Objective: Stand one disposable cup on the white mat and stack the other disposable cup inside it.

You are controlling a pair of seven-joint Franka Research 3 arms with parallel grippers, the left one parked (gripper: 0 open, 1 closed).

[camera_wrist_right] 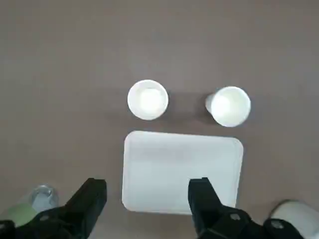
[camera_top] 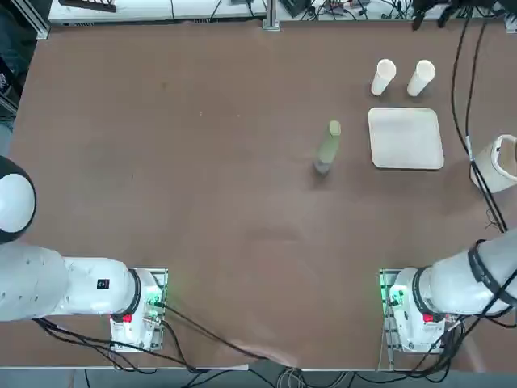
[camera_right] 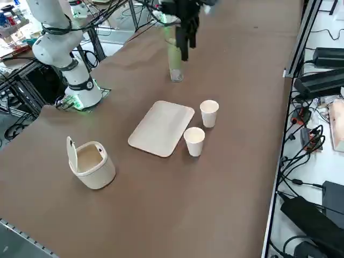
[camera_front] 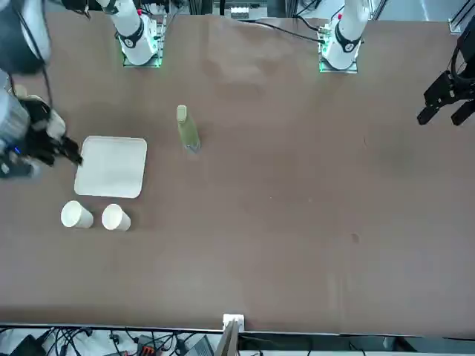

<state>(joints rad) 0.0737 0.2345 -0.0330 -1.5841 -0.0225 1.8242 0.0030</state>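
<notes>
A wide brown table fills the scene. Beyond its far edge, tangled cables lie on a pale surface. Black power bricks and cords sit along its side.

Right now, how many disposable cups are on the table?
2. Both stand upright on the bare table just beyond the white mat, side by side and apart: one cup toward the bottle's side, the other cup nearer the table's right edge.

text: none readable | cups, mat, bottle: seemingly unmarked | signs: none
</notes>
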